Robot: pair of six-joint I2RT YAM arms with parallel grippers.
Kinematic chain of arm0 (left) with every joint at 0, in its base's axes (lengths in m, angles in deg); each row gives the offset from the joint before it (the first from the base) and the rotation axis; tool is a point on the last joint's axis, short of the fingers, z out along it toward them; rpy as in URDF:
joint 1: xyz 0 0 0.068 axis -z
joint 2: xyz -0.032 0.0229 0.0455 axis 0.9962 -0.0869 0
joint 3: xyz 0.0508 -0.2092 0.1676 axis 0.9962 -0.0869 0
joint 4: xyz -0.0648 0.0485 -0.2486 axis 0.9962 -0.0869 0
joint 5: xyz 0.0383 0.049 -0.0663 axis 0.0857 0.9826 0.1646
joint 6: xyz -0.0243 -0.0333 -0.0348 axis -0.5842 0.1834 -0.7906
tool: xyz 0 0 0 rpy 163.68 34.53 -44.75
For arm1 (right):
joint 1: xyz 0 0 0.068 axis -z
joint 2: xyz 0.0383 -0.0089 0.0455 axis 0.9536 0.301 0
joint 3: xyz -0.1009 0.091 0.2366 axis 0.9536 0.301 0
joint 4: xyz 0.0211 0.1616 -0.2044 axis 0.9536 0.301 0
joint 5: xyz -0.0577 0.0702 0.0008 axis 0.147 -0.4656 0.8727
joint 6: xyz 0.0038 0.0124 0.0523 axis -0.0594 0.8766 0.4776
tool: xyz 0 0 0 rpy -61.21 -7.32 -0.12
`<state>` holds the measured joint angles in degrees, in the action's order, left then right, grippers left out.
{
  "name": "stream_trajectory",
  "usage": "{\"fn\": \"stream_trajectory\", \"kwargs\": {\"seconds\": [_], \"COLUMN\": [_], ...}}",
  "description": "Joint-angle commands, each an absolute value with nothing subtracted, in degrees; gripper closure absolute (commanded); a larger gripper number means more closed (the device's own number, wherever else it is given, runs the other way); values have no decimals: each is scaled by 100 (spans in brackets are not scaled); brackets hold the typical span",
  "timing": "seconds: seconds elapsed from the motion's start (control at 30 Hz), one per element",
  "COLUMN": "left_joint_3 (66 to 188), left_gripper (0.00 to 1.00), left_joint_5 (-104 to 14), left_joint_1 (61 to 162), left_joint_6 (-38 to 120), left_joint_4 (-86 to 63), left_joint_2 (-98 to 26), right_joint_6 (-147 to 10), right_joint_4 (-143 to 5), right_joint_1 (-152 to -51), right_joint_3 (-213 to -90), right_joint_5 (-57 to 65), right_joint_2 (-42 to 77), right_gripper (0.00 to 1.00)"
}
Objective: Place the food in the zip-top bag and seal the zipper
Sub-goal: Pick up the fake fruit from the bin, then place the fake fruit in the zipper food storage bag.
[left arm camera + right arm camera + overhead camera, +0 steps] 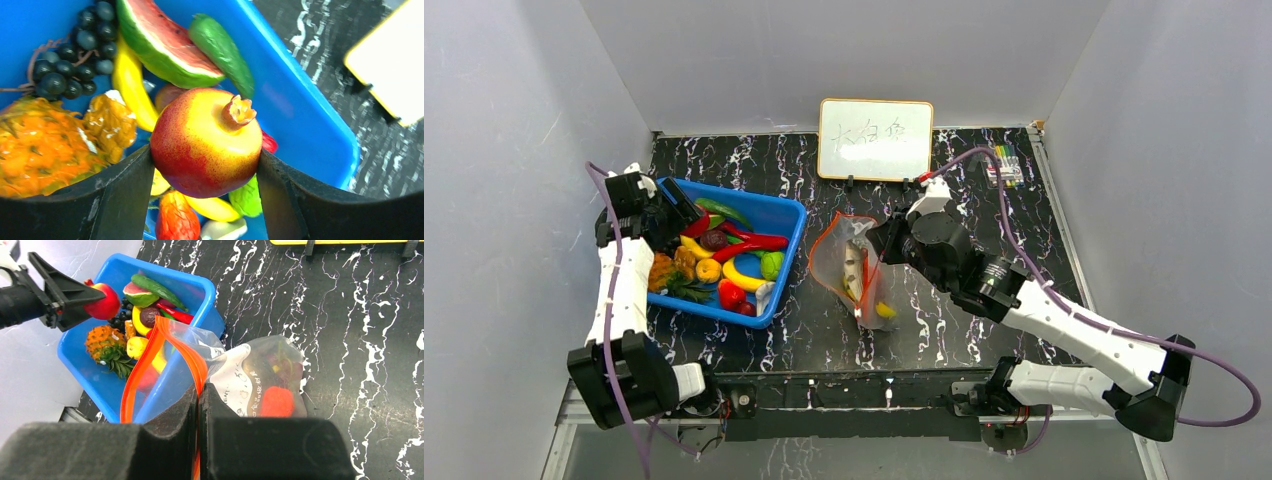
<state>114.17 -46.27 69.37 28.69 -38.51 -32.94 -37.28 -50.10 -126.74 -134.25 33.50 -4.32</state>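
Zip-top bag [856,275]: clear, crinkly plastic, held up by the right pincer over the black marbled surface [944,330] just right of the blue basket [786,212] and in front of the whiteboard [876,138]. Its mouth stands open and faces the basket. Inside are a red berry [272,401], a yellow piece [885,311] and some darker items too blurred to name.

Zipper [150,357]: red-orange strip, unsealed, looping around the open mouth.

Right pincer [200,395]: fingers pressed together on a stretch of the zipper, holding the mouth's right edge.

Left pincer [205,157]: one finger on each side of a red-and-yellow pomegranate [205,142], gripping it over the left end of the basket, above the other pieces.

Food in the basket: watermelon slice [160,45], green cucumber [222,52], dark grapes [75,55], banana [130,85], pineapple [40,150], red chilli [759,242], heaped and touching.

Whiteboard: upright at the back of the surface, with handwriting on it.

Markers [1006,172]: small bundle at the back right corner, well apart from the bag.
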Motion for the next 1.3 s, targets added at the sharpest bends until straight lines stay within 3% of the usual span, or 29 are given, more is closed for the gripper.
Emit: {"fn": "stream_trajectory", "kwargs": {"seconds": [0.0,0.53,0.9,1.27], "left_joint_3": [11468,11185,11304,11528], "left_gripper": [57,60,62,61], "left_joint_5": [-5557,-7636,-7780,-8021], "left_joint_1": [7016,7676,8853,10763], "left_joint_6": [2848,2225,1926,1783], "left_joint_4": [-4100,-3429,-3140,-2824], "left_joint_2": [-2811,-2099,-1933,-2280], "right_joint_6": [-3735,-3617,-3467,-3415], "right_joint_4": [-5414,-5993,-6262,-6186], "right_joint_1": [-12675,-12674,-12675,-12680], "right_joint_3": [-13578,-13353,-13207,-13323], "right_joint_5": [3482,3367,3305,3368], "right_joint_2": [-380,119,237,223], "right_gripper": [100,100,100,100]}}
